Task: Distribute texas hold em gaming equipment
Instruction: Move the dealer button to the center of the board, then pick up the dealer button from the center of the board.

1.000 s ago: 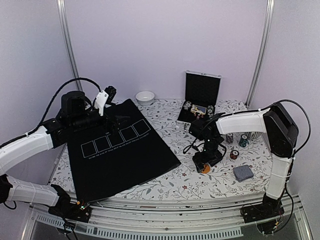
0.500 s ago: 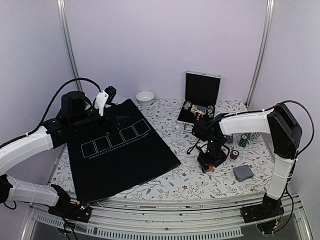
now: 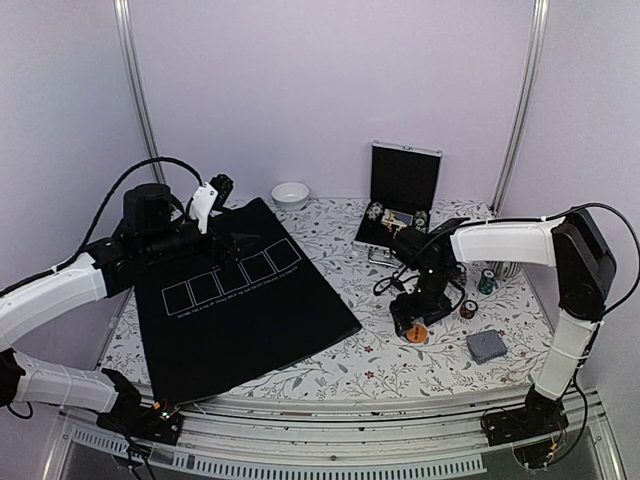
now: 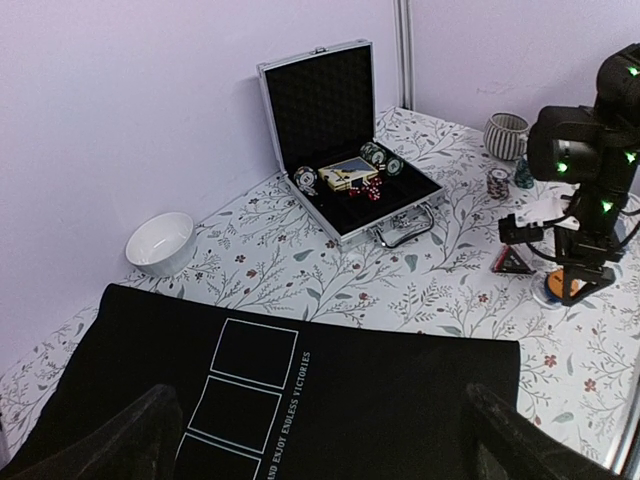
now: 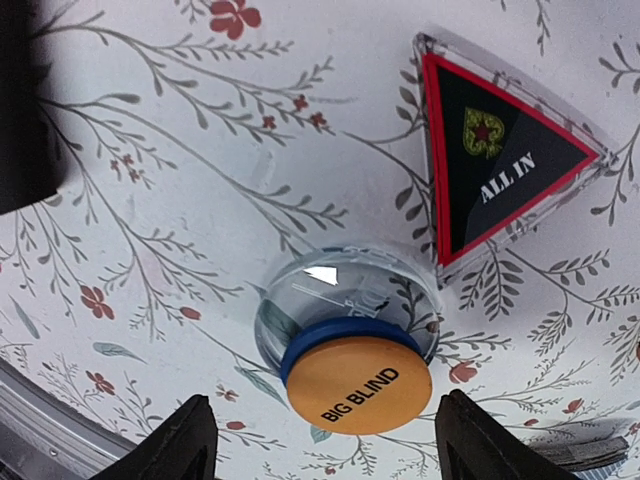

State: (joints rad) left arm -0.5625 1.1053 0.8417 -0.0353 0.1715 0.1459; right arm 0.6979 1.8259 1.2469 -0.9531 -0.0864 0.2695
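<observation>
Hovering low over the floral tabletop (image 3: 340, 375), the right gripper (image 5: 325, 410) had its jaws apart, with the orange BIG BLIND button (image 5: 358, 385) lying between them, not gripped. Only its fingertips (image 5: 185, 445) showed, cut off by the bottom edge of the wrist view. Just beside the button, the black-red ALL IN triangular marker (image 5: 495, 175) lay on the tabletop. From above, the marker could not be made out beside the arm, and the chips (image 3: 468, 309) near it were too small to count. The blue-grey deck of cards (image 3: 486, 346) sat apart, near the front right. The left gripper (image 4: 315, 440) hung over the black mat (image 4: 380, 400), jaws wide and empty, its fingers mere dark blurs. The open case (image 4: 320, 105) held more chips, which were hard to make out.
</observation>
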